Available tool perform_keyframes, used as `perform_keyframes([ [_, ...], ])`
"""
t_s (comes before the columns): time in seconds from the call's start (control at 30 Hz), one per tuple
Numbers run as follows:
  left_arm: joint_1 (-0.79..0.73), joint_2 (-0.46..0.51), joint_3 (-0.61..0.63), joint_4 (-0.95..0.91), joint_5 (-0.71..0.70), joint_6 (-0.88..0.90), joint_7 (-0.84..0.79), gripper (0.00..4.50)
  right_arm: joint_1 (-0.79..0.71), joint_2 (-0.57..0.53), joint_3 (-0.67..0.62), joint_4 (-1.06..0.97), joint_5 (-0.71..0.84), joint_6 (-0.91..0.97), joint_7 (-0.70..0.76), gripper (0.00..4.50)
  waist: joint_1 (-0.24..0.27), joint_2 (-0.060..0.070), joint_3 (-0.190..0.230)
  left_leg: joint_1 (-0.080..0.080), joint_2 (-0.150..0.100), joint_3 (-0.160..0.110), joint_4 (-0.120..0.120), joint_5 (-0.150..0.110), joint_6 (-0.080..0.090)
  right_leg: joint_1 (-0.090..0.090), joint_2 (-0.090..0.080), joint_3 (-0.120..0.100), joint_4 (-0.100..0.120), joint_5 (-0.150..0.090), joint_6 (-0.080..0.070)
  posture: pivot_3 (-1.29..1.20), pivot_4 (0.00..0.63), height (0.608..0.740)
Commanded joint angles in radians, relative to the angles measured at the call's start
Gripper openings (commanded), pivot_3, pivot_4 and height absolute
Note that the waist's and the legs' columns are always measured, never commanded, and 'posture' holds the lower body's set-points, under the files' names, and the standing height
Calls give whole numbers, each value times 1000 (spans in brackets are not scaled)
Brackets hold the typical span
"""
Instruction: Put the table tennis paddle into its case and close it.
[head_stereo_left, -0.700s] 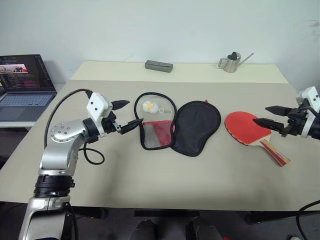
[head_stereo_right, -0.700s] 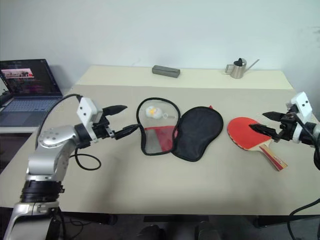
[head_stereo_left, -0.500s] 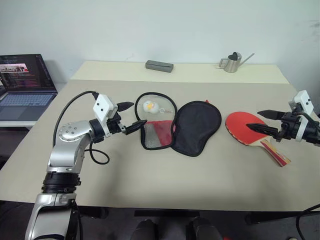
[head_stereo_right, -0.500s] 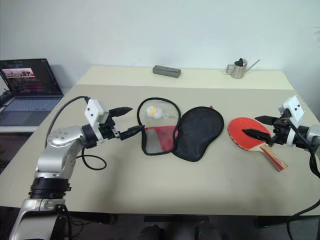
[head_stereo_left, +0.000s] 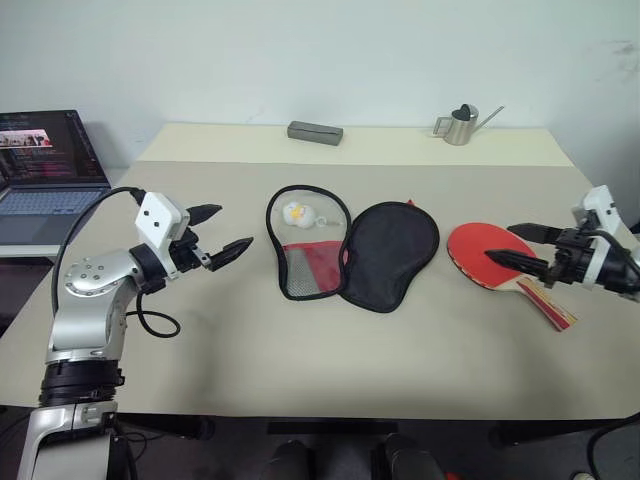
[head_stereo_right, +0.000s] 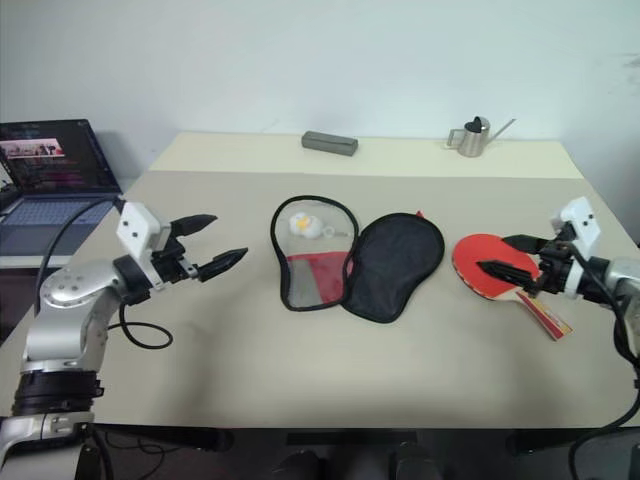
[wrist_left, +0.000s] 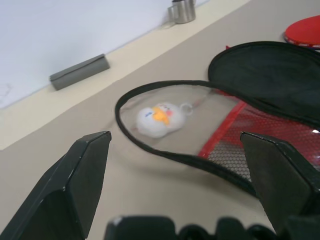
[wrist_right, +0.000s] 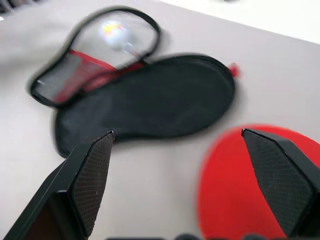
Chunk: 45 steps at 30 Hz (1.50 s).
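Picking up the bat (head_stereo_left: 490, 255) looked like the step in hand: it lay flat on the worktop (head_stereo_left: 300, 370) at the right, red face up, handle pointing toward the near right, close beside the case (head_stereo_left: 350, 252), which lay spread open in the middle with its mesh-lined half on the left and its black half on the right. The right claw (head_stereo_left: 525, 246) hovered over the bat's near-right part with its two fingers spread wide and holding nothing. To do it well, that claw would probably best close on the handle or the neck rather than the round face, since the bat lay flush on the worktop and offered little edge to catch. The left claw (head_stereo_left: 221, 229), also spread and empty, hung to the left of the case, apart from it, and could pin the lined half down while the bat slid in. A small white and yellow charm (head_stereo_left: 295, 212) rested inside the far end of the lined half and might get in the way. The zip pull could not be made out, and the right claw's fingers covered part of the neck.
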Motion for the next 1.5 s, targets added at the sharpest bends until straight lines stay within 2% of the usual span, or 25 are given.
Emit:
perform_keyframes([
  [0.03, 38, 17, 54, -52, -38, -2, 2, 4500, 41, 24, -20, -131, 62, 55, -39, 4490, 0, 0, 0, 0, 0, 0, 0, 0, 0, 0, 0, 0, 0, 0, 0, 0, 150, 740],
  [0.2, 33, 19, 55, -15, -34, -9, 6, 4500, 41, 38, -17, -144, 73, 71, -57, 4490, 0, 0, 0, 0, -1, -1, 0, 0, 0, 1, -2, -1, 0, 0, 0, 0, 150, 740],
  [0.53, -47, 18, 22, 9, -35, 10, -32, 4500, -124, 129, 59, 17, -32, 14, -184, 4490, -4, 0, 0, 2, -1, -1, 0, 0, 0, 2, -1, -1, 0, 0, 0, 0, 150, 740],
  [0.83, -108, 6, -26, -54, -80, 80, -111, 4500, -329, 182, 211, 262, -150, 20, -174, 4490, -5, 0, 0, 1, -1, -1, 0, 0, 0, 1, -1, -1, 0, 0, 0, 0, 150, 740],
  [1.13, -134, -15, -64, -61, -73, 82, -111, 4500, -440, 279, 254, 495, -239, 21, -226, 4490, -6, 0, 0, 0, -1, 0, 0, 0, 0, 0, -1, -1, 0, 0, 0, 0, 150, 740],
  [1.5, -148, -29, -83, -41, -62, 60, -115, 4500, -378, 262, 231, 372, -191, 248, -204, 4490, -5, 0, 0, -2, -1, 0, -1, 0, 0, -2, -1, -1, 0, 0, 0, 0, 150, 740],
])
